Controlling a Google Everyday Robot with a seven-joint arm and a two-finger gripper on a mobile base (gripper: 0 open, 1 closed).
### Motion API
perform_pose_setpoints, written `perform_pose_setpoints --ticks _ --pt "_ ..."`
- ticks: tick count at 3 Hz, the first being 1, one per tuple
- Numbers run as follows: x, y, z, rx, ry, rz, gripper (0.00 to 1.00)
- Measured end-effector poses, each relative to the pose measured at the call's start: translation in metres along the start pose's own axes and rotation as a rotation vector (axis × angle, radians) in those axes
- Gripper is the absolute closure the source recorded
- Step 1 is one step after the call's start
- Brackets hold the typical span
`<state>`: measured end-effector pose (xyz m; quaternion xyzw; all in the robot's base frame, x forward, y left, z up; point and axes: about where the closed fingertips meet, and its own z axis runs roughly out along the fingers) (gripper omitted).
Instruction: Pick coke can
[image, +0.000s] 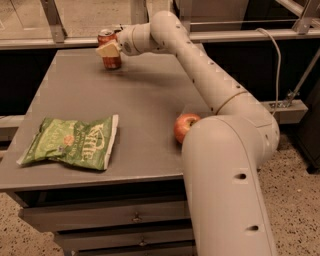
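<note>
- I am looking through a single camera, which is sitting high in front of the table's (150, 100) near edge and tilting down across it.
- The view is facing the table's far edge and taking in most of the top, the drawer fronts (135, 217) under the near edge, and the floor (295, 200) to the table's right.
- My arm (225, 165) is filling the right foreground, close to the lens, and spanning to the table's far edge.
- My gripper (111, 47) is showing small at that far edge, left of the middle.
</note>
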<state>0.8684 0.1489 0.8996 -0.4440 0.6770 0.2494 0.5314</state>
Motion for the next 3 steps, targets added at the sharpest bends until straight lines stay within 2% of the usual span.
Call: perform_pose_setpoints --ticks 1,2,3 --pt "-0.002 -0.004 -0.025 -0.009 -0.03 0.021 0.98" --pt "-0.022 0.003 -0.067 -0.069 -0.091 0.035 1.0" --pt "-0.051 0.004 -0.14 -0.066 -0.101 -0.005 1.0"
